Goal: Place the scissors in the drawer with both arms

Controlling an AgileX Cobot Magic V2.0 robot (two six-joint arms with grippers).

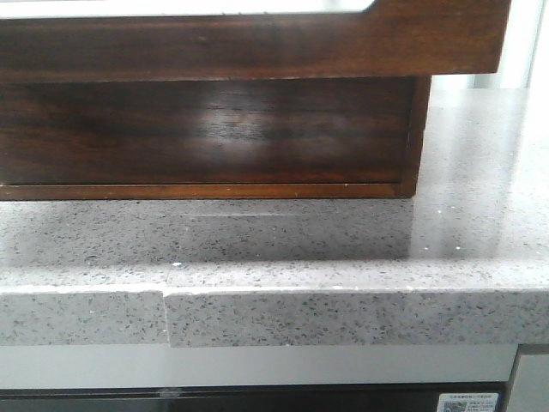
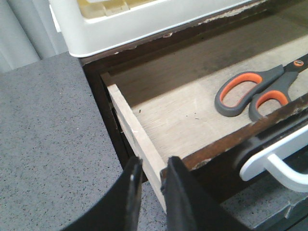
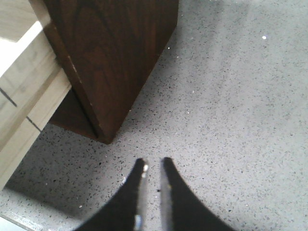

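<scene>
The left gripper (image 2: 150, 185) hangs at the near corner of the open drawer (image 2: 139, 139), its fingers nearly together on nothing. The scissors (image 2: 255, 91) already lie flat on the drawer floor, so what seems left is pushing the drawer shut. The right gripper (image 3: 151, 180), fingers almost together and empty, hovers over the counter (image 3: 231, 96), grey speckled stone. A white tub (image 2: 159, 19) sits farther back.

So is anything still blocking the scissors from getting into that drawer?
No, nothing visible does. In the left wrist view the scissors already lie flat on the floor of the open drawer. The left gripper sits at the drawer's corner with nothing held; the right gripper is over bare countertop.
</scene>
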